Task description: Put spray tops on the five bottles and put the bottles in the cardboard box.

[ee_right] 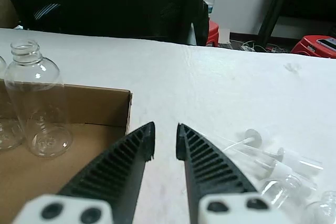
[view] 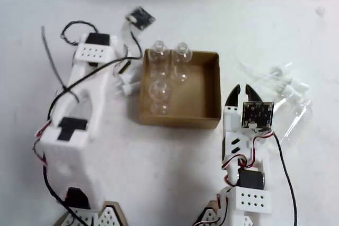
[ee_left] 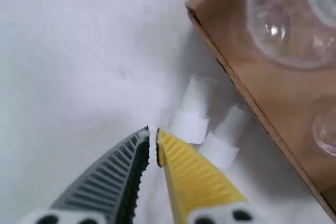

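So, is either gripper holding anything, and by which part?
Nothing is held: left gripper shut, empty, beside the spray tops; right gripper open, empty.

In the left wrist view the cardboard box (ee_left: 252,98) runs off the edge and its bottles (ee_left: 283,30) are blurred (so are the white pieces (ee_left: 190,121) just beside it). In the high view the clear pile (view: 288,96) cannot be counted.
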{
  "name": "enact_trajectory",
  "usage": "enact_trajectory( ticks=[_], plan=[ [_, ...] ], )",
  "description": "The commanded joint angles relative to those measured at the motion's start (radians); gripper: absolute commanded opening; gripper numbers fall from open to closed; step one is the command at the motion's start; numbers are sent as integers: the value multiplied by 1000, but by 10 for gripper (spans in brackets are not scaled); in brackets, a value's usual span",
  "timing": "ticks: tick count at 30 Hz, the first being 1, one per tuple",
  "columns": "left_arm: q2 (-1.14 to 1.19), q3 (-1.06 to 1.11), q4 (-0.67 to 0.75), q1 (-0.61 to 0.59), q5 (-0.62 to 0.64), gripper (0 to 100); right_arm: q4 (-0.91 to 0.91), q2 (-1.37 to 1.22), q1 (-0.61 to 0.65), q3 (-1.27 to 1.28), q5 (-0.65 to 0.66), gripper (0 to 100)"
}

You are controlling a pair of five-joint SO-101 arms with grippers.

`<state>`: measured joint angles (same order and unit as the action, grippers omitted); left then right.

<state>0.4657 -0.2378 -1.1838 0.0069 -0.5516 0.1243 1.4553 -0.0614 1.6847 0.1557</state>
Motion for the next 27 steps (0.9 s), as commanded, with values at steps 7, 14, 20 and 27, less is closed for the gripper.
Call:
enact_trajectory(
  ticks=[7,14,20,27],
  plan=[
    [168,-298,-141,13,-29,33,-18,-5,4,11,-6,60],
    [185,-305,-138,15,26,168,-18,-5,4,11,-6,60],
    [185,-310,-135,13,21,162,-18,-5,4,11,-6,60],
    [225,-313,-115,33,20,164,-18,-5,4,11,-6,60]
  ],
)
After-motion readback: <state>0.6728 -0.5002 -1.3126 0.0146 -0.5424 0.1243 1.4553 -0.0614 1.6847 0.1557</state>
